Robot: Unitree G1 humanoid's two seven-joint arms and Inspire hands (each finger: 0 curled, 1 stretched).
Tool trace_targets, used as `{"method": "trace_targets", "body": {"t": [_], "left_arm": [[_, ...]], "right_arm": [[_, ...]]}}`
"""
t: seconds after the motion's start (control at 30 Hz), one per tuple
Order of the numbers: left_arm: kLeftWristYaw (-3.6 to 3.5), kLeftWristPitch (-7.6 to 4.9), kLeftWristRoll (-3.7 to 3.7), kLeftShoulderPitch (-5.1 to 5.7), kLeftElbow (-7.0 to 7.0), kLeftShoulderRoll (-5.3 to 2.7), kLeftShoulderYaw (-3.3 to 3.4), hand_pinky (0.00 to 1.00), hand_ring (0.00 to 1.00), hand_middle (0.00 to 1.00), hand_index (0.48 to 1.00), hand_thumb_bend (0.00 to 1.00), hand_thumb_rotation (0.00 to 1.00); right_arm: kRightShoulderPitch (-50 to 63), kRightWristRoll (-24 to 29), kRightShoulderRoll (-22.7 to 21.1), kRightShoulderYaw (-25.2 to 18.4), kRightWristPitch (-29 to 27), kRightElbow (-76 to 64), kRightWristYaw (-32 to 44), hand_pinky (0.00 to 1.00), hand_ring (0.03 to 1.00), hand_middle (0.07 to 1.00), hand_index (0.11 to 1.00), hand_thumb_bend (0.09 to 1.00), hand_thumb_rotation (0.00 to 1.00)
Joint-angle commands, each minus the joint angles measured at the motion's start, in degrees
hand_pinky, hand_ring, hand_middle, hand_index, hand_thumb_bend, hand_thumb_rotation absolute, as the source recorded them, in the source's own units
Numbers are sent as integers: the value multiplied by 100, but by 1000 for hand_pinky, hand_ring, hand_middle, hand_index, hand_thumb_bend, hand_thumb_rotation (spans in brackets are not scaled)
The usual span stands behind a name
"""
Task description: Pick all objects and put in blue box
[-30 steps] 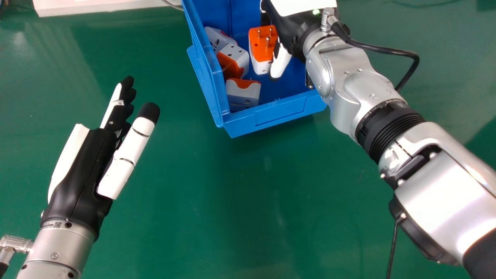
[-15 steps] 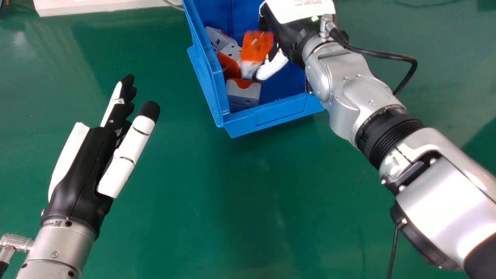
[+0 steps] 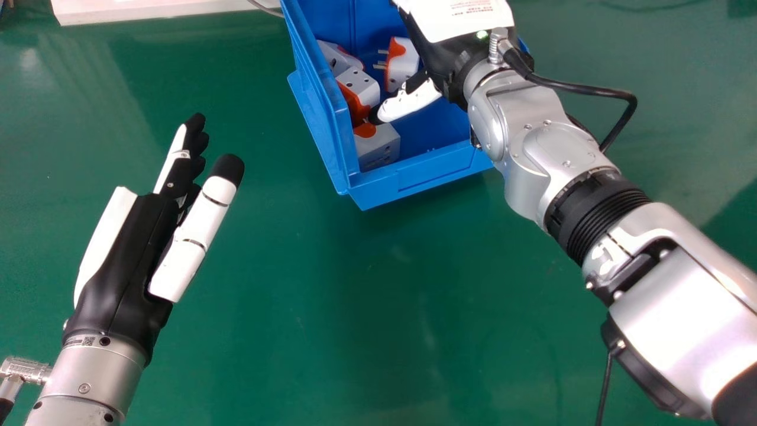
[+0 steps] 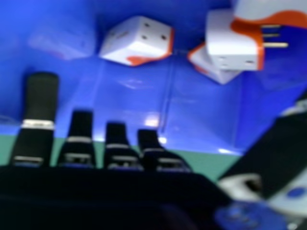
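Observation:
The blue box (image 3: 423, 177) holds several white-and-orange plug adapters, among them one (image 3: 359, 84) by its left wall and one (image 3: 378, 147) near its front. My right hand (image 3: 440, 62) is over the box, its thumb stretched above the adapters. Beside it is another adapter (image 3: 404, 64) with its pins pointing left; whether it touches the hand I cannot tell. In the right hand view, my right hand (image 4: 79, 139) has straight, spread fingers, and adapters (image 4: 136, 40) are apart from them. My left hand (image 3: 127, 260) stays open above the table at the left.
The green table (image 3: 366, 307) surrounds the box. A white object (image 3: 148, 9) stands along the far left edge. A black cable (image 3: 591, 90) loops from my right wrist, and my right forearm crosses the right side.
My right hand has let go of the adapter, which has turned from pins up to pins left. Its thumb has swung left. The box has shifted slightly right.

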Motion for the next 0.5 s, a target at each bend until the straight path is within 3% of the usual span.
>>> {"method": "trace_targets", "body": {"t": [0.0, 0.3, 0.47], "left_arm": [[11, -84, -42, -48, -62, -32, 5, 981, 994, 1000, 1000, 536, 1000], [-7, -91, -86, -163, 65, -4, 32, 981, 994, 1000, 1000, 532, 1000], [-19, -141, -118, -277, 242, 22, 57, 981, 994, 1000, 1000, 524, 1000]], "right_arm": [[-37, -23, -97, -17, 29, -154, -63, 944, 990, 993, 994, 671, 698], [356, 266, -177, -344, -58, -567, -243, 940, 998, 999, 999, 657, 695], [953, 403, -378, -592, -50, -1387, -374, 940, 1000, 1000, 1000, 568, 620]]}}
